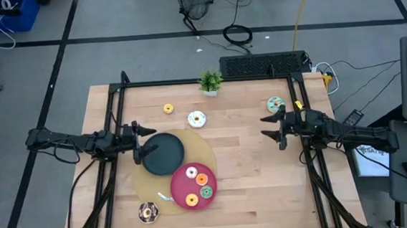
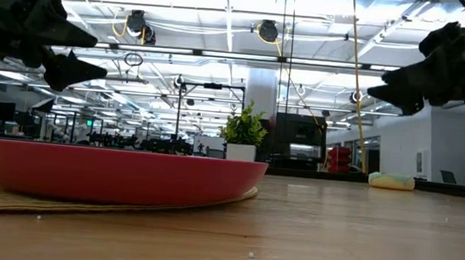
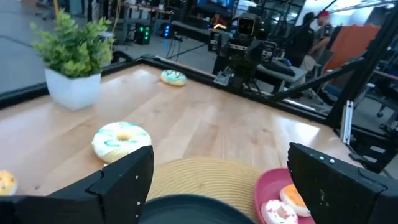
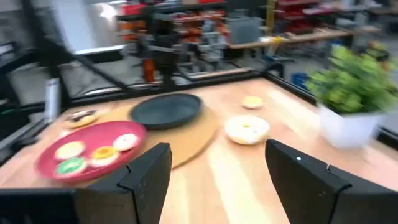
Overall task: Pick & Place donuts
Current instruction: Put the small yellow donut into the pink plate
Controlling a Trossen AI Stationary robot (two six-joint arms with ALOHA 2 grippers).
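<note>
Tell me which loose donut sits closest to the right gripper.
The mint donut by the table's far right edge, just behind the right gripper. The white donut, yellow donut and brown donut lie much farther left.

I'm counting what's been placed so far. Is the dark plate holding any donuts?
No: in the high view the dark plate lies bare, while four donuts sit on the pink plate.

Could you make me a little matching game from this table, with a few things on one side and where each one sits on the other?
Things:
1. chocolate donut
2. white donut
3. mint donut
4. green donut

Places:
A. on the pink plate
B. on bare wood near the potted plant
C. by the right gripper
D. at the woven mat's edge, off the plate

Pairs: 1-D, 2-B, 3-C, 4-A
</note>
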